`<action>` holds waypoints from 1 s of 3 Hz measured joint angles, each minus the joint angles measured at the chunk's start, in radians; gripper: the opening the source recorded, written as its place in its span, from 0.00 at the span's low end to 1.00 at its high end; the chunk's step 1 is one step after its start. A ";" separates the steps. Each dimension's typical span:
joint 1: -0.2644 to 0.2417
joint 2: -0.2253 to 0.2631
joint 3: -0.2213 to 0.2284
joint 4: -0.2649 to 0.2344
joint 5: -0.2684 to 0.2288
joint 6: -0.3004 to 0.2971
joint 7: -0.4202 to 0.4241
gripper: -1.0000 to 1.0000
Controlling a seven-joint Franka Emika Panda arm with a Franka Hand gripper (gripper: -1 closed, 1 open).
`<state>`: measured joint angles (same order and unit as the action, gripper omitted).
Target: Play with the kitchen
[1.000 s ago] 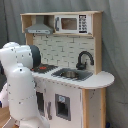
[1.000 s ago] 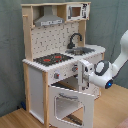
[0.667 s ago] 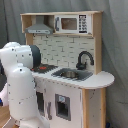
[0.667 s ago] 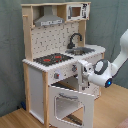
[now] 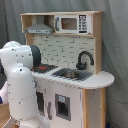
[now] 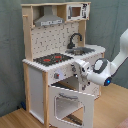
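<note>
Pincer: poised at the front of the kitchen, just above the oven door's top edge — whether its fingers are spread or closed cannot be told. To its left, the stovetop; above and right, faucet and sink, contents not discernible. Below, the oven door hangs open — cavity looks empty. Step judged: turning a stove knob; next calls for turning it further.
</note>
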<state>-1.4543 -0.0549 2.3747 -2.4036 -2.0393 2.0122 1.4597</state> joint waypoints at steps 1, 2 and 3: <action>0.000 0.001 -0.001 0.002 0.000 -0.007 -0.061 1.00; 0.000 0.001 -0.001 0.002 0.000 -0.008 -0.061 0.00; 0.000 -0.002 -0.002 -0.004 0.004 -0.012 -0.106 0.00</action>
<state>-1.4548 -0.0564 2.3729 -2.4072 -2.0350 1.9999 1.3537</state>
